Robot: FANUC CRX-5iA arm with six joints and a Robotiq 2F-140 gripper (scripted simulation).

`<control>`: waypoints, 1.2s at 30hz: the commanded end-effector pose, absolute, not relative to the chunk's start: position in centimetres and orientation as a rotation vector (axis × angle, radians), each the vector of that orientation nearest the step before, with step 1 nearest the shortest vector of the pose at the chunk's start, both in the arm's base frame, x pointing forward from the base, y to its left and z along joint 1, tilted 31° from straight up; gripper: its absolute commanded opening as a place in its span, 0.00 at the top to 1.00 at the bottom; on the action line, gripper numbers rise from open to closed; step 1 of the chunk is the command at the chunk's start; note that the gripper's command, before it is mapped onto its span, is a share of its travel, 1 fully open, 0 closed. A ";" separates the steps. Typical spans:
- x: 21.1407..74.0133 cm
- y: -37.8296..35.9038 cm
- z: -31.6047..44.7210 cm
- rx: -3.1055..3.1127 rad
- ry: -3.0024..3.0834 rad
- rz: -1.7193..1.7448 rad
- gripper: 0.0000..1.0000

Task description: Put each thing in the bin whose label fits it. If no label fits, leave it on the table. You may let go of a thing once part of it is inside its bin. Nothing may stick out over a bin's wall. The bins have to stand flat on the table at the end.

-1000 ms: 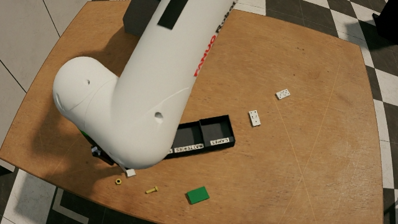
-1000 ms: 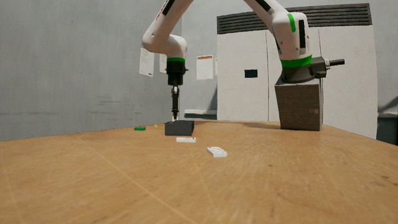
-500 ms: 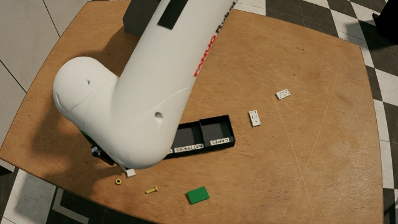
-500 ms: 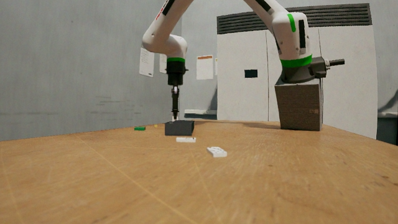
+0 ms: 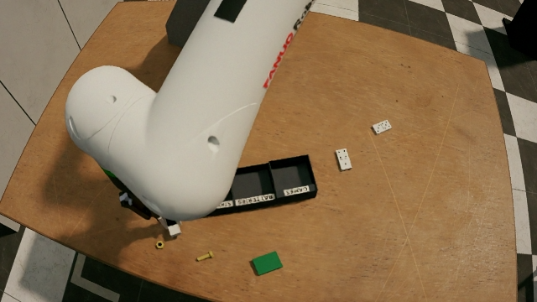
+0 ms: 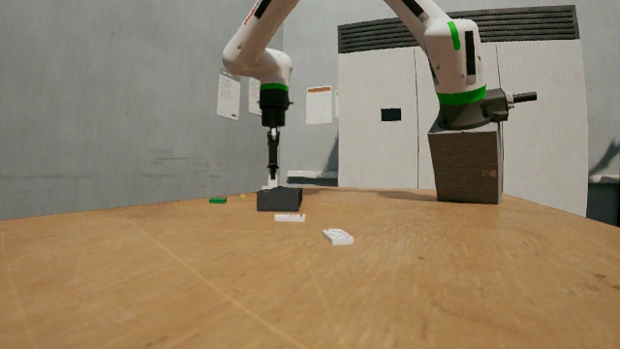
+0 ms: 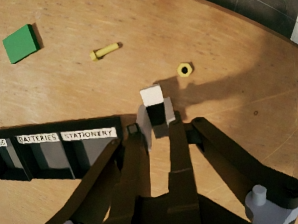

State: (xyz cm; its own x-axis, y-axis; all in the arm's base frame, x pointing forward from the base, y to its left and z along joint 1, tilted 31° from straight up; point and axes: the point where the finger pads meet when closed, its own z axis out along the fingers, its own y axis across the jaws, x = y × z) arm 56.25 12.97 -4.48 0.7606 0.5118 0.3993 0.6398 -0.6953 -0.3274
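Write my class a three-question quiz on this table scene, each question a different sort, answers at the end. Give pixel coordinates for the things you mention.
1. True or false: the green block (image 5: 268,263) (image 6: 218,200) (image 7: 21,44) lies inside a bin.
2. Which is nearer the gripper (image 7: 157,110): the yellow nut (image 5: 159,244) (image 7: 185,69) or the yellow bolt (image 5: 205,256) (image 7: 105,51)?
3. Fill in: the three bin labels read GAMES, STATIONERY and ____.

Key: 1. false; 2. the yellow nut; 3. BATTERIES
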 end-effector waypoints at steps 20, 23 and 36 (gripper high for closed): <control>55.8 10.9 -1.0 -2.506 -0.871 -0.386 0.80; 55.8 10.9 -1.0 -2.506 -0.871 -0.386 0.80; 51.8 13.0 -0.4 -2.468 -0.999 -0.418 0.80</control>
